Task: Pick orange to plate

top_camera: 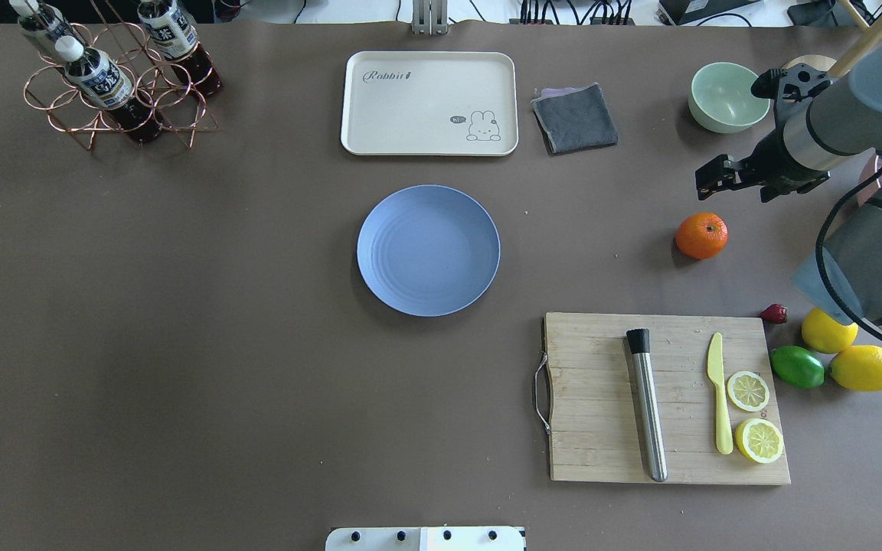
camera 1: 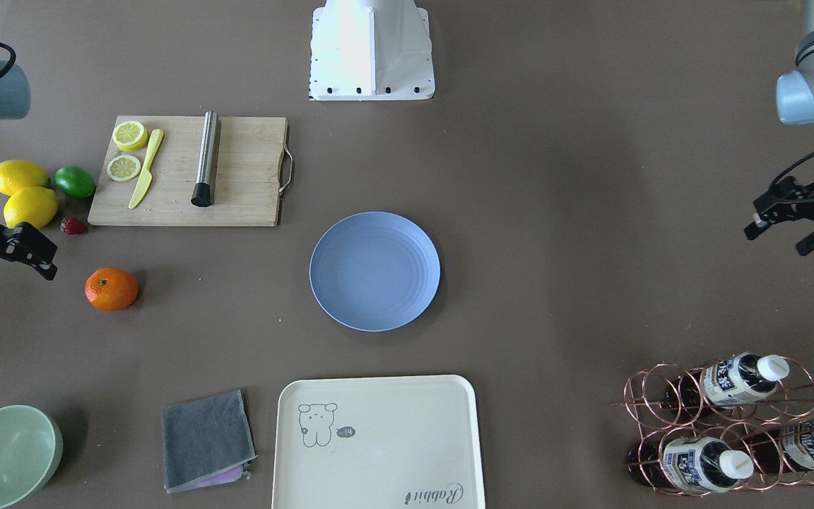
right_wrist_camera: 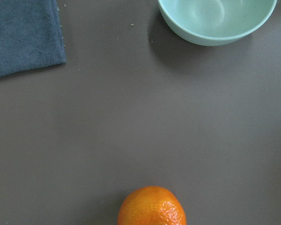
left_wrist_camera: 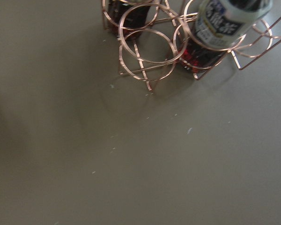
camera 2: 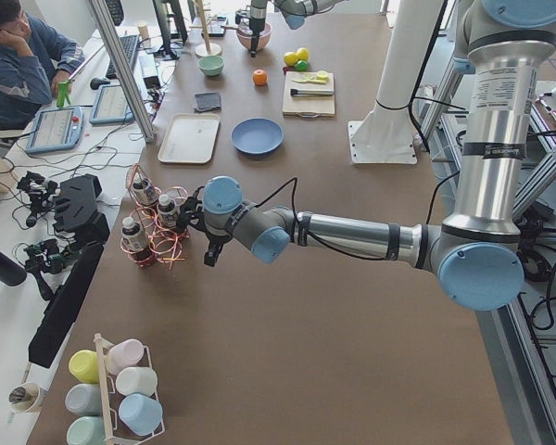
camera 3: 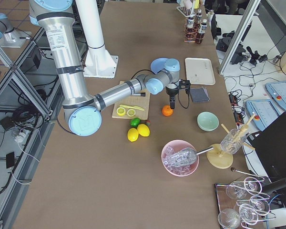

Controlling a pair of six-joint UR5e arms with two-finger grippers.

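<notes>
Orange: The small round bright-orange fruit (camera 1: 111,288) sits on the brown counter (camera 1: 562,212) toward the robot's right end, with its stem dimple showing on top. It touches nothing. A red strawberry (camera 1: 73,225) and a corner of the wooden cutting board (camera 1: 244,177) lie near it on the robot's side.
Right gripper: The right gripper (camera 1: 17,272) hangs above the counter close by the orange, jaws apart and holding nothing. Its wrist view catches only the top of the fruit, at the lower edge.
Plate: The round pale blue plate (camera 1: 374,271) lies flat mid-counter, well apart from the orange, its whole ringed face showing.
Path: Bare brown counter runs from orange to plate. The cutting board's long edge bounds it on the robot's side, and the folded grey cloth (camera 1: 205,438) and cream rectangular tray (camera 1: 379,431) bound it on the operators' side.
Corner: The pale green bowl (camera 1: 8,456) sits by the counter's edge, beyond the orange.
Left gripper: The left gripper (camera 1: 778,237) hovers at the opposite end, jaws apart, near the copper wire bottle rack (camera 1: 725,424).
</notes>
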